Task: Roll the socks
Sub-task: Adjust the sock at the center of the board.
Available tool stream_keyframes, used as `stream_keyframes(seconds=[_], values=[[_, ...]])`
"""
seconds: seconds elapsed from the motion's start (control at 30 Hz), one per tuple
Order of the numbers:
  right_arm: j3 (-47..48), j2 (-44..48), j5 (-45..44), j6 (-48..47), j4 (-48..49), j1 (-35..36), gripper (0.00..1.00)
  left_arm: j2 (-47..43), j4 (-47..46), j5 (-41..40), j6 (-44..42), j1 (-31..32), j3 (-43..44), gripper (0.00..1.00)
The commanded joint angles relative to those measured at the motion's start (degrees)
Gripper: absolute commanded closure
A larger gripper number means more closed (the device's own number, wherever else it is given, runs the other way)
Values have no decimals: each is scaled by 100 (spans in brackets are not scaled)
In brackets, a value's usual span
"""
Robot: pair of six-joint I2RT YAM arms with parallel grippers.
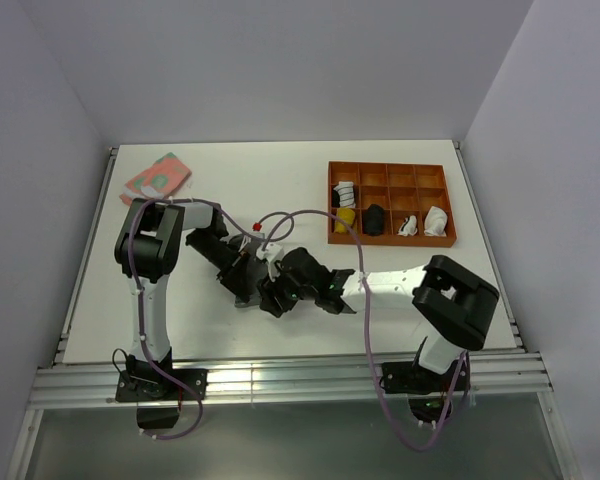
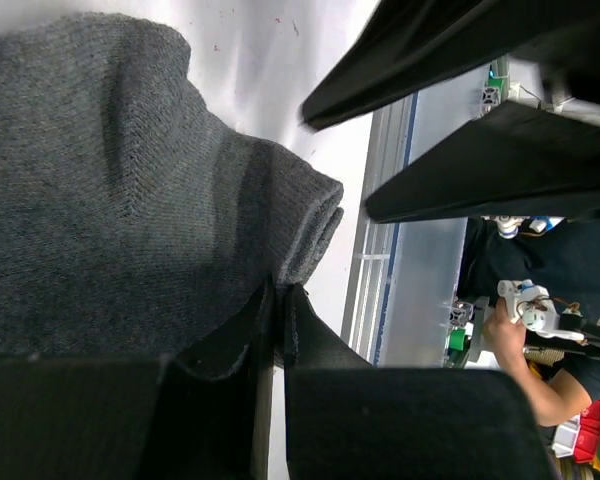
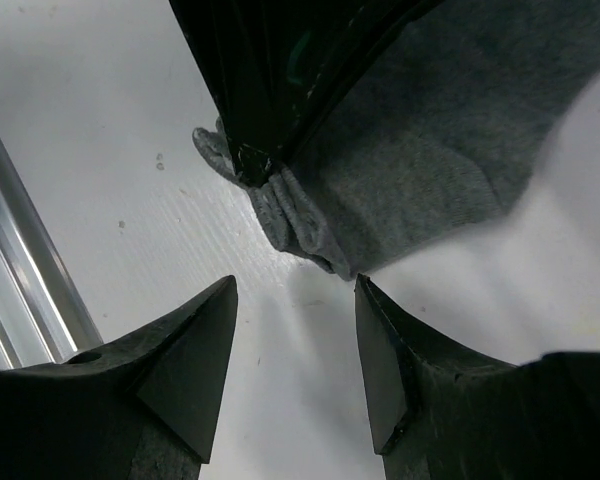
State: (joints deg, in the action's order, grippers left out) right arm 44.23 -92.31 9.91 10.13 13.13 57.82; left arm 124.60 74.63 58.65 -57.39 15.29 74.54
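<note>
Near the middle of the table (image 1: 280, 190), the left gripper (image 2: 278, 305) pinches the edge of the grey sock (image 2: 110, 200), likely so it cannot slide. The right gripper (image 3: 295, 350) hangs open and empty just beside it, maybe ready to roll.

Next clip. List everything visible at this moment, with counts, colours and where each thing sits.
grey sock: one, grey, on the table between the two grippers
tray: one, orange, with compartments, far right of the table
rolled bundles: about five (striped, yellow, black, two whitish), in the tray's compartments
folded cloth: one, pink and green, far left corner of the table
table: one, white
left gripper: one, black, shut on the grey sock's edge
right gripper: one, black, open, just beside the sock's pinched edge, holding nothing
</note>
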Motion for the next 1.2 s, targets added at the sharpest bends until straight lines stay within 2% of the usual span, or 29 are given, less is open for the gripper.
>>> stream_keyframes(seconds=[0.0, 0.37, 0.57, 0.77, 1.17], values=[[279, -164, -15, -169, 445, 115, 42, 56, 113, 85, -10, -8, 95, 92], [604, -463, -894, -345, 349, 352, 42, 100, -63, 32, 193, -8, 87, 92], [772, -744, -807, -407, 261, 388, 43, 109, -98, 41, 237, -8, 69, 92], [464, -569, -728, -327, 516, 396, 43, 109, -150, 23, 298, -8, 69, 92], [490, -859, -490, -354, 560, 396, 46, 197, -159, 32, 351, -8, 130, 92]])
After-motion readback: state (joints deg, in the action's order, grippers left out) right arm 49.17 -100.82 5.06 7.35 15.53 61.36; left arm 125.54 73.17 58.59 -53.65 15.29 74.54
